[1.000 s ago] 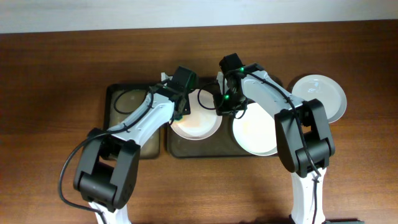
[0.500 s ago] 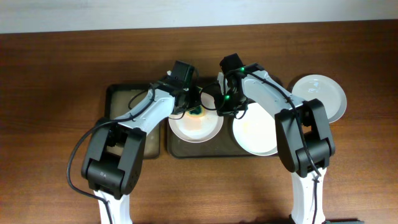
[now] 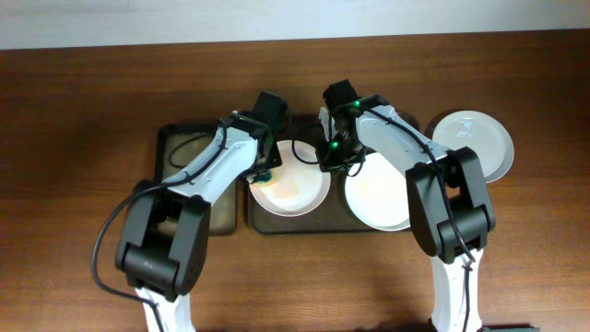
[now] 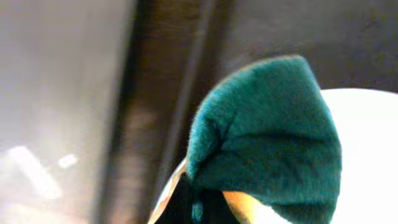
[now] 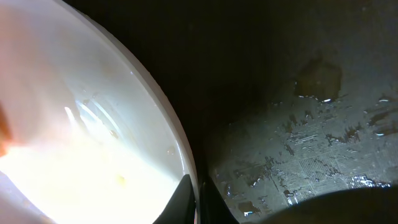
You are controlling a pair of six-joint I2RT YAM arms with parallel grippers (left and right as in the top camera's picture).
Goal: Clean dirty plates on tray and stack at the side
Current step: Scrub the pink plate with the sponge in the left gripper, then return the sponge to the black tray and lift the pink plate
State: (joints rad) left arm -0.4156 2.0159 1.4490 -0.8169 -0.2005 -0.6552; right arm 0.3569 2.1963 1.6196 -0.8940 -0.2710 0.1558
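- The left gripper (image 3: pixel 265 173), clamped on a teal cloth (image 4: pixel 267 137), has swept across the middle plate (image 3: pixel 293 192) from its upper centre to its left rim. Wiping looks to be under way, and a yellowish tint remains inside.
- The right gripper (image 3: pixel 332 159) sits at that plate's upper-right rim; I cannot tell whether it pinches the rim.
- The tray (image 3: pixel 277 224), at frame centre, carries this plate and a right-hand plate (image 3: pixel 378 198).
- A third plate (image 3: pixel 475 143) lies off the tray, upper right.
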